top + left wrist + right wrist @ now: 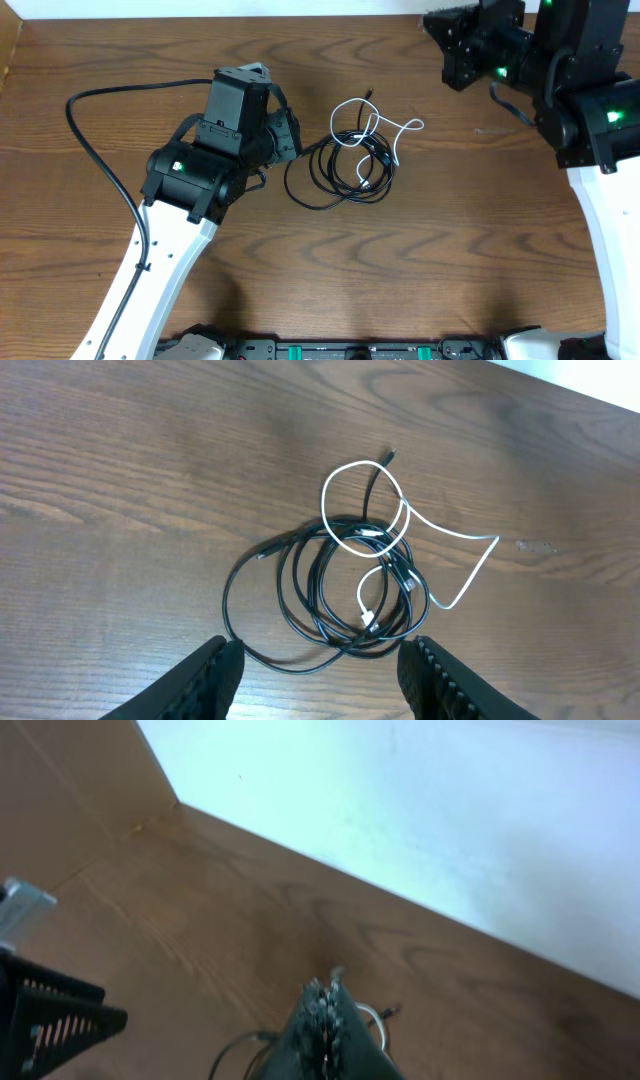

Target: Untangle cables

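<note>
The thin black cable (335,175) lies coiled in several loops on the wooden table, with the short white cable (405,128) looped through its upper right part. In the left wrist view the black coil (300,585) and the white cable (470,558) lie just beyond my left gripper (322,678), which is open and empty. In the overhead view my left gripper (295,143) is at the coil's left edge. My right gripper (440,30) is raised at the back right, away from the cables. Its fingers (325,998) are shut and empty, with a white loop (378,1016) showing behind them.
The left arm's thick black cable (100,150) curves over the table at the left. A pale wall (450,810) rises behind the table's far edge. The left arm's body (45,1010) shows at the left of the right wrist view.
</note>
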Robot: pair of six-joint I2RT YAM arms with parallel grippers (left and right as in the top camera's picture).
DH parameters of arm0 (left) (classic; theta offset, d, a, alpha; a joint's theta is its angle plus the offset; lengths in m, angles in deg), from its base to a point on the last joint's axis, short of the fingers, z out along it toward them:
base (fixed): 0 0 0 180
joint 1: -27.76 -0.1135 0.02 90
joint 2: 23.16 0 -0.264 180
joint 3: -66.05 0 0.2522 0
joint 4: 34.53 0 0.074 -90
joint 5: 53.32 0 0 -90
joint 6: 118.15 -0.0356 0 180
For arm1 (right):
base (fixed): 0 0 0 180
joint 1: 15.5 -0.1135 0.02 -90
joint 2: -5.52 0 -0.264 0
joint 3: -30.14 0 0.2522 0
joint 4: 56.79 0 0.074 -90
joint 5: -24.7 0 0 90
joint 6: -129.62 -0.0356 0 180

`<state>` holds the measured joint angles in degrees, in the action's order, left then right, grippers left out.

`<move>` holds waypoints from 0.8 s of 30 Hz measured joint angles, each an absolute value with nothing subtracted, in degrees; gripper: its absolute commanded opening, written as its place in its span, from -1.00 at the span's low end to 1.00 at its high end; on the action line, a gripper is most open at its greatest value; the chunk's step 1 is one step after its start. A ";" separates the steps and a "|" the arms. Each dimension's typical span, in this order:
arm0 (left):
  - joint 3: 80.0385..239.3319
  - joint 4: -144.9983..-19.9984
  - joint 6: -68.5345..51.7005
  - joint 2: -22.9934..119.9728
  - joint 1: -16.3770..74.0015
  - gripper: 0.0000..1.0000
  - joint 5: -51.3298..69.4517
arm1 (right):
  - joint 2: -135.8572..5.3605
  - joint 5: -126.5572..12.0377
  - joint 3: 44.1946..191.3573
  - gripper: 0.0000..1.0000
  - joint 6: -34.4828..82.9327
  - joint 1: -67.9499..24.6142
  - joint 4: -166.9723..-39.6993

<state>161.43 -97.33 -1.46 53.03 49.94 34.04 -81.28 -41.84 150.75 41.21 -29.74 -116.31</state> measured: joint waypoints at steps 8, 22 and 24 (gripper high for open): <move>161.43 -97.35 -1.43 53.03 49.94 0.10 34.04 | -86.94 -47.61 150.92 0.32 33.30 -29.77 -130.97; 161.43 -97.33 -1.43 54.05 49.94 0.10 34.04 | -102.15 -51.72 150.11 -0.05 18.02 -33.22 -138.82; 161.43 -97.33 -1.46 54.23 49.94 0.10 34.04 | -104.47 -52.13 150.09 -0.08 17.38 -34.22 -138.89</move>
